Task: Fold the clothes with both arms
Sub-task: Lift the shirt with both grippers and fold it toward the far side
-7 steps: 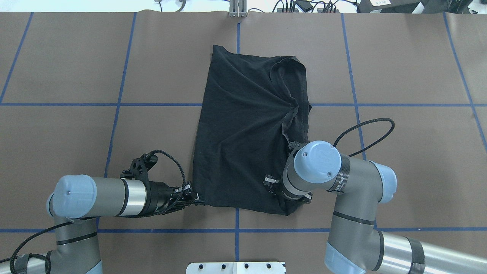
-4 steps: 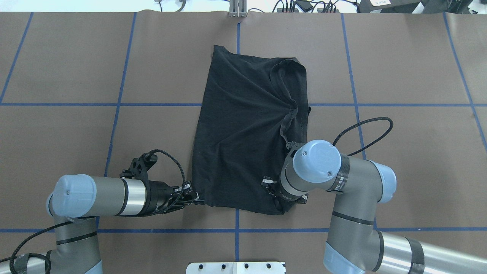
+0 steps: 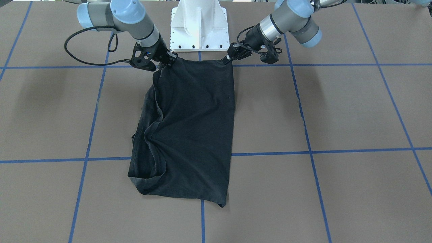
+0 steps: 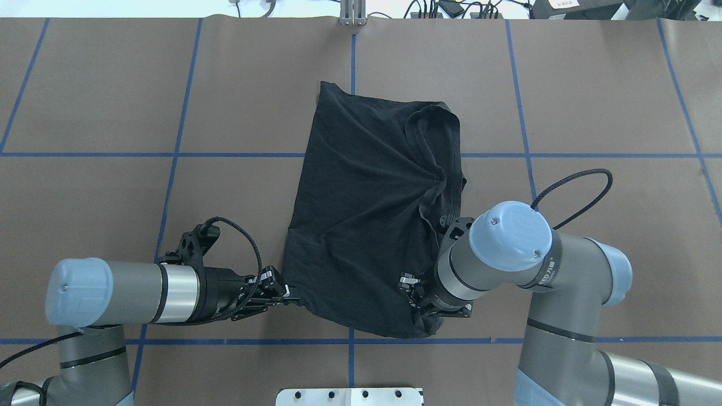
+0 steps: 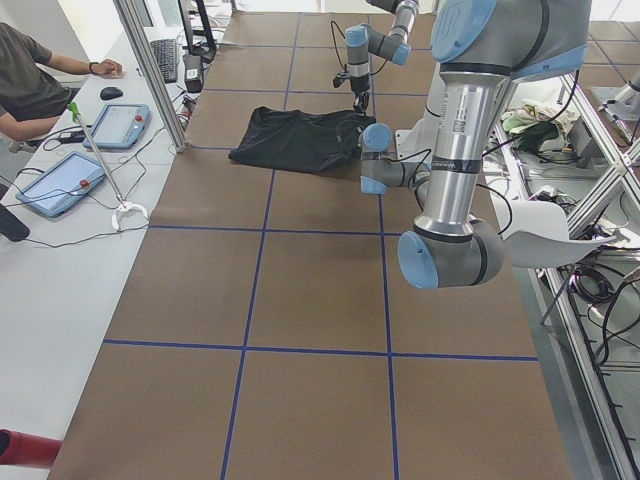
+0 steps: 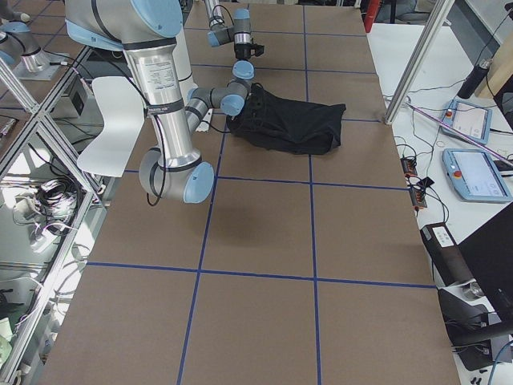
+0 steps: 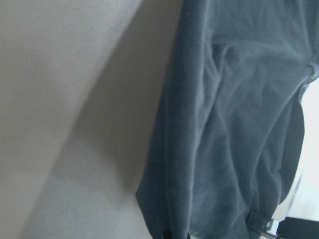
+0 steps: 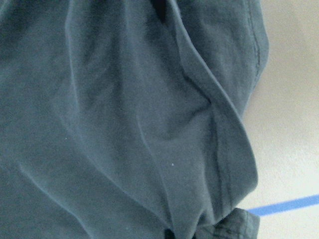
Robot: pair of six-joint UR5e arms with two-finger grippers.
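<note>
The black T-shirt point(image 4: 366, 214) lies folded in a long rectangle mid-table, collar fold along its right side; no graphic shows. It also shows in the front view point(image 3: 192, 128) and fills both wrist views point(image 7: 234, 124) point(image 8: 109, 124). My left gripper point(image 4: 292, 298) is shut on the shirt's near left corner, low over the table; in the front view it point(image 3: 225, 61) is at the upper right. My right gripper point(image 3: 166, 64) is shut on the near right corner; in the overhead view it point(image 4: 420, 313) is mostly hidden under its wrist. The near edge is pulled taut between them.
The white pedestal base point(image 3: 199, 23) stands just behind the shirt's near edge. Blue tape lines point(image 4: 350, 341) cross the brown mat. An operator point(image 5: 30, 80) and tablets point(image 5: 60, 185) are at a side desk beyond the far edge.
Both grippers have lifted, the right one also drawing back toward the robot's base. The shirt has slid with them, its far edge now nearer the robot.
</note>
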